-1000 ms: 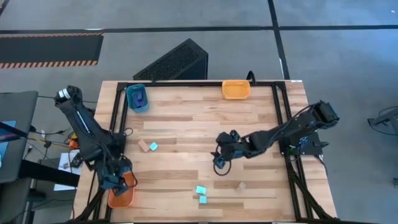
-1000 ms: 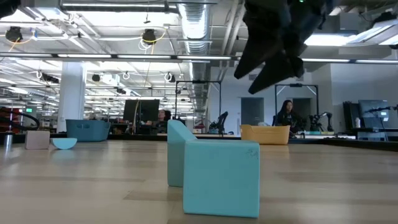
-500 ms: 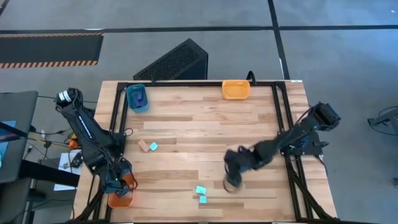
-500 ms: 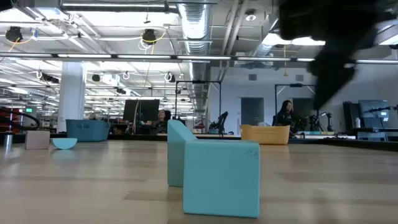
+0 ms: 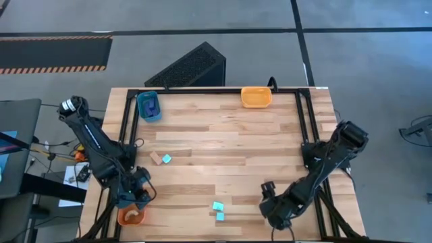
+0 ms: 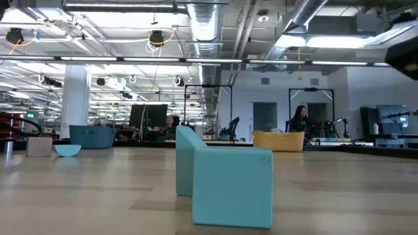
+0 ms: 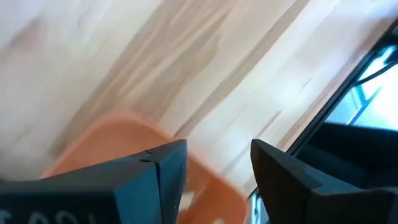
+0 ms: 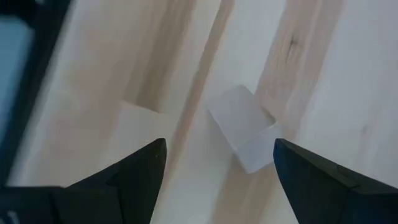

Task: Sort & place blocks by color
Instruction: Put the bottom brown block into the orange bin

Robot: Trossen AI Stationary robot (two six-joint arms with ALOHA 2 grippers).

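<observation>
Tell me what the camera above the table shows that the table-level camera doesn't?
Only from above: both arms, the left fingers over the orange tray at the near left corner, the right fingers at the near right edge. Only at table level: the room behind, with a person. Both: two cyan blocks, the teal tray and the yellow-orange tray.

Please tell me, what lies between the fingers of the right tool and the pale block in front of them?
Nothing but bare wooden table. In the right wrist view, the right tool is open and the pale block lies just ahead of the gap, untouched.
</observation>
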